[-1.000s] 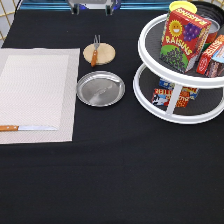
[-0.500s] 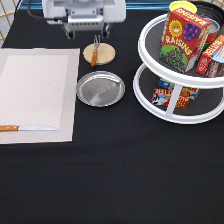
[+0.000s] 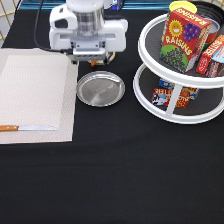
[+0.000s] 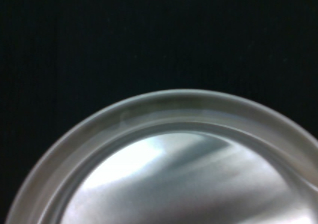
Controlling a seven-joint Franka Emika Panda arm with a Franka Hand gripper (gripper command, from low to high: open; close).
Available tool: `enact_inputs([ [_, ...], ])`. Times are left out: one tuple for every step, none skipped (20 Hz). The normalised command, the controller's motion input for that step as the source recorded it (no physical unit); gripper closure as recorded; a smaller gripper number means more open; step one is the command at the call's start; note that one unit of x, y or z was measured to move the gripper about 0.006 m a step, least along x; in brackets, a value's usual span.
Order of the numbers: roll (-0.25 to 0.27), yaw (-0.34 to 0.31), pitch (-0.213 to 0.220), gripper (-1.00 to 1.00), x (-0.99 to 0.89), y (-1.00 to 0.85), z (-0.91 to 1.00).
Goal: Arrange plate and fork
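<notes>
the black tabletop (image 3: 115,180) is covered at the exterior view's left by a pale placemat (image 3: 35,95), and a white two-tier turntable rack (image 3: 175,107) is stood at the exterior view's right. on the rack's upper tier a red box marked "raisins" (image 3: 182,40) is seen, with a sun face and grapes printed on it; a second red box beside it and a small carton on the lower tier carry print that cannot be read.

the robot's white hand is held at the exterior view's top, just above the plate (image 3: 100,88), and the gripper (image 3: 92,59) is pointed down close to the plate's far rim. the gripper is wide open. nothing is seen to be held.

the plate is laid flat on the tabletop, just beside the placemat's edge and not on it; in the wrist view its rim (image 4: 118,125) fills the lower part against black cloth. the step in hand is judged to be an approach to that rim: a thin, shiny, raised rim is best taken squarely and low, so that it is not tipped or slid away.

a knife (image 3: 27,128) is laid on the placemat's lower part. only a bit of the fork's orange handle is seen; the rest is hidden behind the hand.
</notes>
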Motion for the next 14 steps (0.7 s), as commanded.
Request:
enact_inputs([
  [0.000, 0.000, -0.019, -1.00, 0.03, 0.28, -0.50],
  [0.000, 0.000, -0.028, -1.00, 0.06, 0.23, -0.56],
  [0.000, 0.000, -0.027, -1.00, 0.15, 0.26, -0.49],
  [0.000, 0.000, -0.009, -1.00, 0.25, 0.18, -0.41],
  [0.001, 0.000, 0.000, -1.00, 0.32, 0.07, -0.33],
  [0.011, 0.000, 0.000, -1.00, 0.34, 0.02, -0.31],
  [0.019, 0.000, 0.000, -1.00, 0.38, 0.00, -0.29],
  [0.009, 0.000, 0.000, -1.00, 0.45, 0.00, -0.27],
  [0.026, 0.000, 0.000, -1.00, 0.39, 0.00, -0.30],
  [0.026, 0.000, 0.000, -1.00, 0.38, 0.00, -0.32],
  [0.026, 0.000, 0.000, -1.00, 0.38, 0.00, -0.31],
  [0.026, 0.000, 0.000, -1.00, 0.39, 0.00, -0.30],
  [0.018, 0.000, 0.000, -1.00, 0.41, 0.00, -0.24],
  [0.017, 0.000, 0.000, -1.00, 0.40, 0.00, -0.23],
])
